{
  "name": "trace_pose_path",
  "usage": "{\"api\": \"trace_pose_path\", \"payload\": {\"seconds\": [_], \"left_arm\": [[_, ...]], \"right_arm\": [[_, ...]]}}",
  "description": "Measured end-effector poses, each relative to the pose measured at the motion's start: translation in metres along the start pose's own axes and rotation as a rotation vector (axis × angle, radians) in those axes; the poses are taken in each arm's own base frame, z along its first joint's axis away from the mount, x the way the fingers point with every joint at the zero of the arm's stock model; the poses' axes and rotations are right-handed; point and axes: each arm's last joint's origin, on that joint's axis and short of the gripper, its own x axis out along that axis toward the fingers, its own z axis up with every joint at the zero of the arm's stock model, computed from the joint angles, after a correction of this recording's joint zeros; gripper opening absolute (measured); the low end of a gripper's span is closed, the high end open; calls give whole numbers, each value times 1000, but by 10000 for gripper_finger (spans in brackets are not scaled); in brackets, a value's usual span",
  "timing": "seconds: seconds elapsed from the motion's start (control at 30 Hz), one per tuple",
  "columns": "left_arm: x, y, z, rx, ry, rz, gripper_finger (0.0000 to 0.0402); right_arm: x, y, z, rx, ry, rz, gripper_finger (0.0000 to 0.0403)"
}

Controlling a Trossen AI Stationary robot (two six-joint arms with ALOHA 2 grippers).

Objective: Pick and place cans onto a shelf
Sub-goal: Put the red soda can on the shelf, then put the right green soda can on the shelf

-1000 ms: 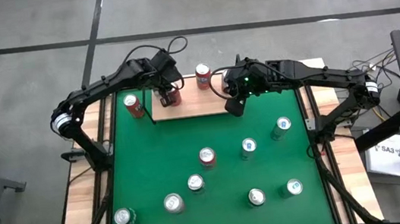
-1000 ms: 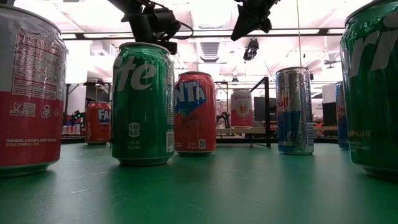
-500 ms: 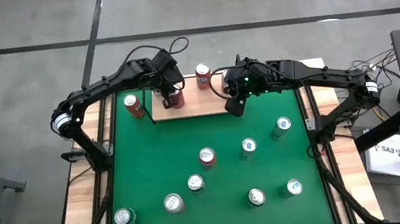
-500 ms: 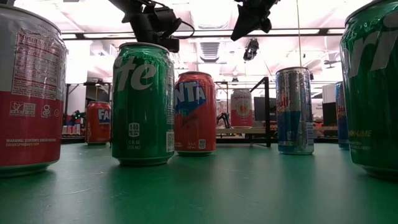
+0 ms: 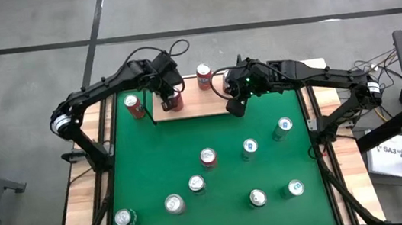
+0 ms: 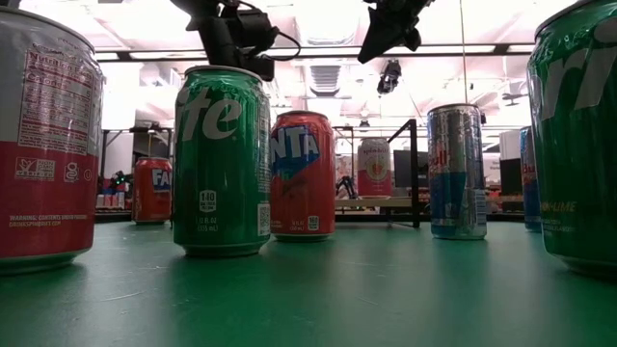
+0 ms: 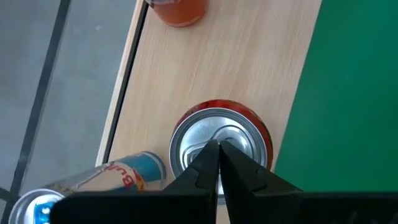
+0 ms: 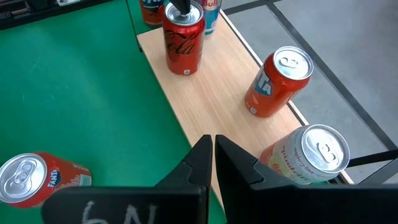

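Note:
The shelf [image 5: 196,105] is a light-wood board at the table's far edge. A red cola can [image 8: 183,34] stands upright on its left part, also seen in the high view [image 5: 172,103]. My left gripper [image 7: 217,148] is shut, straight above that can's silver top [image 7: 239,134]. A blue-and-silver can [image 7: 115,180] stands close beside it. An orange can [image 8: 277,81] and a pink-white can [image 8: 311,155] also stand on the shelf. My right gripper [image 8: 210,146] is shut and empty above the shelf's right part [image 5: 237,108]. My left gripper has its shut fingertips [image 8: 180,6] at the middle of the red can's top, coming from above and pointing down. I cannot tell whether they touch it. The can stands upright on the shelf.
A red can [image 5: 133,105] stands on the table just left of the shelf. Several more cans stand across the green table's middle and near part, such as a red can [image 5: 208,156] and a green can [image 5: 250,147]. A black wire upright [image 6: 415,173] stands at the shelf's end.

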Motion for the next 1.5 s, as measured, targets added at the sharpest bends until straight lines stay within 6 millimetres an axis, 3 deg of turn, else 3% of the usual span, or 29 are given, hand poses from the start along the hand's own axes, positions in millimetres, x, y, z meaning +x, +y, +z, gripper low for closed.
{"api": "trace_pose_path", "payload": {"seconds": [0.67, 1.13, 1.33, 1.5], "left_arm": [[-10, -18, -1, 9, 17, -31, 0], [-12, -18, -1, 7, 6, -25, 0], [-35, -17, -5, 16, -68, -2, 0], [-66, -18, -8, -6, -206, 31, 0]], "right_arm": [[0, 0, 0, 0, 0, 0, 12], [0, 0, 0, 0, 0, 0, 12], [0, 0, 0, 8, 0, 0, 12], [0, 2, 0, 30, 0, 5, 12]]}}
